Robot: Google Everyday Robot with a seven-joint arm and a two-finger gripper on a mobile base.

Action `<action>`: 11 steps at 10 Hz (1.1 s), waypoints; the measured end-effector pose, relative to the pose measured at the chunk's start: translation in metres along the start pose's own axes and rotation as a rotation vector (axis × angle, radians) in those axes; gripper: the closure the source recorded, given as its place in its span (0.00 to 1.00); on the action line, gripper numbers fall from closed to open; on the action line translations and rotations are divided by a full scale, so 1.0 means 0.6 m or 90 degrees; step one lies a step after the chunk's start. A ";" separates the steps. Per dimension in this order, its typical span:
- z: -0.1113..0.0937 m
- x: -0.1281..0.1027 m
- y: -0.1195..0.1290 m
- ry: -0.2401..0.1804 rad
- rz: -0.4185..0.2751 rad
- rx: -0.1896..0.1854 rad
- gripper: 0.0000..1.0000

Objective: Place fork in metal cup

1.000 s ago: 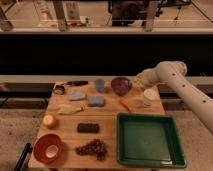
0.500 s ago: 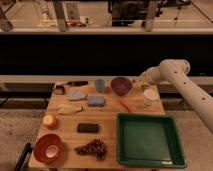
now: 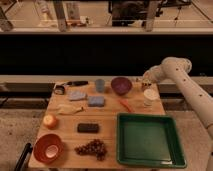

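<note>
A thin orange-red utensil (image 3: 125, 105), which looks like the fork, lies on the wooden table (image 3: 107, 120) just in front of a purple bowl (image 3: 121, 85). A grey-blue metal cup (image 3: 100, 85) stands upright at the back middle, left of the bowl. My gripper (image 3: 145, 83) hangs at the end of the white arm (image 3: 175, 70) over the table's back right corner, right of the bowl and above a white cup (image 3: 149, 97). It is well apart from the fork and nothing shows in it.
A green tray (image 3: 170, 156) fills the front right. A red bowl (image 3: 47, 148), grapes (image 3: 92, 147), a black block (image 3: 87, 127), an orange fruit (image 3: 50, 120), blue sponges (image 3: 96, 101) and a black-handled tool (image 3: 70, 85) lie on the left half. A dark wall stands behind.
My gripper has shifted a little to the right, away from the purple bowl. The things on the table have not moved.
</note>
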 end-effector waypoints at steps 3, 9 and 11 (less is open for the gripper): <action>0.019 0.014 -0.010 0.005 0.010 -0.005 1.00; 0.034 0.052 -0.023 -0.002 0.013 0.037 1.00; 0.046 0.057 -0.030 -0.011 0.016 0.051 1.00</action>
